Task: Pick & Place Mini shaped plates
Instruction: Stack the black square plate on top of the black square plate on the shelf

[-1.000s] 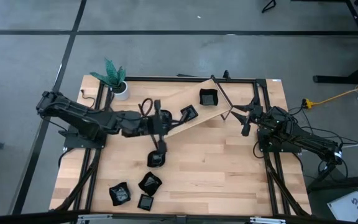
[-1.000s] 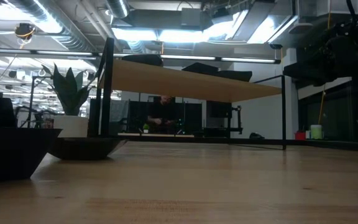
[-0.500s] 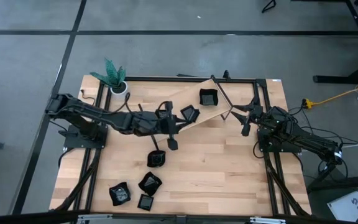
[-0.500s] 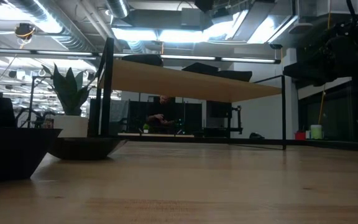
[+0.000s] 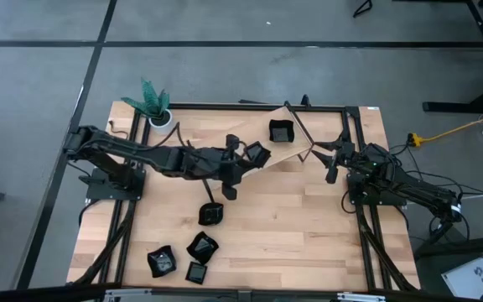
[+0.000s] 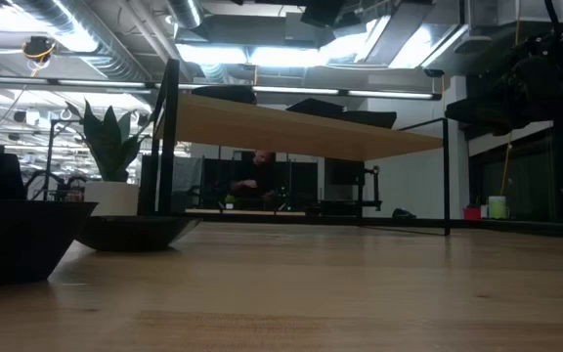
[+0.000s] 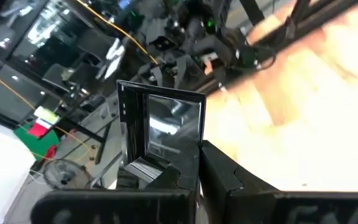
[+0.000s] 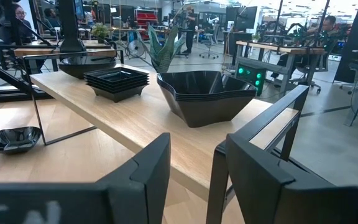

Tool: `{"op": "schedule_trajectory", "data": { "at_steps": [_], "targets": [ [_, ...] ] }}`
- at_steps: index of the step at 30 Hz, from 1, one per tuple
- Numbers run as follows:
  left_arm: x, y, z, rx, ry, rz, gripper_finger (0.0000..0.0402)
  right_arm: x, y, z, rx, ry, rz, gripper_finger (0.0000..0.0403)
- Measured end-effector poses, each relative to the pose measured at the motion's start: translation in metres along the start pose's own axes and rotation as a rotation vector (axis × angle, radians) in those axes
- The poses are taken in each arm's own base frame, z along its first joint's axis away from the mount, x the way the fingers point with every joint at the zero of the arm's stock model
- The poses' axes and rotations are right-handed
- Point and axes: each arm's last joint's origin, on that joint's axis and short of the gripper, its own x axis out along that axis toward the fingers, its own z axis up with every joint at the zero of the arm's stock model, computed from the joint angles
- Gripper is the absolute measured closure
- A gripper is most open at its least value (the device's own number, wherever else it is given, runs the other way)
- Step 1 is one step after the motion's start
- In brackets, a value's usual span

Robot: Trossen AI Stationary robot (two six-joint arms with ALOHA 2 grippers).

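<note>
**A:** What's the setup from above?

**B:** A wooden table (image 5: 309, 226) on grey concrete, with a sloping shelf (image 5: 246, 172) along its far edge. Three stacks of plates (image 5: 281, 132) sit on the shelf, four loose ones (image 5: 202, 246) lie towards the near left corner, and a plant (image 5: 153, 105) stands at the far left corner. My left arm reaches to mid-table, just beside the shelf's near edge. My right gripper (image 5: 334, 168) waits by the right edge.

**A:** And from table height?

**B:** The shelf's underside, a shallow dish (image 6: 130, 233) beneath it, and a person (image 6: 254, 181) far behind. My right gripper shows at the upper right.

**A:** The left wrist?

**B:** My left gripper (image 7: 191, 168) is clamped on one rim of a square plate (image 7: 166, 124), which stands on edge. Glossy, and pinched at one side only. I'd guess it could swivel or slip if I swing fast, or clip the shelf's edge on the way up.

**A:** The right wrist?

**B:** The fingers are spread, with nothing between them. It faces the shelf stacks, so a careless drop could nudge those.
</note>
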Motion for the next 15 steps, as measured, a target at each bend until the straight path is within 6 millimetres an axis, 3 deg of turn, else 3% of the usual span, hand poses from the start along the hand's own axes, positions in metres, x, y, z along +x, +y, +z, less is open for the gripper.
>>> {"op": "schedule_trajectory", "data": {
  "at_steps": [5,15],
  "targets": [
    [0.001,0.013,0.004,0.120,0.054,-0.011,0.0399,0.000,0.000,0.000,0.000,0.000,0.000,0.0249],
    [0.016,0.017,-0.019,0.295,0.195,-0.068,0.0399,0.000,0.000,0.000,0.000,0.000,0.000,0.0249]
  ]
}}
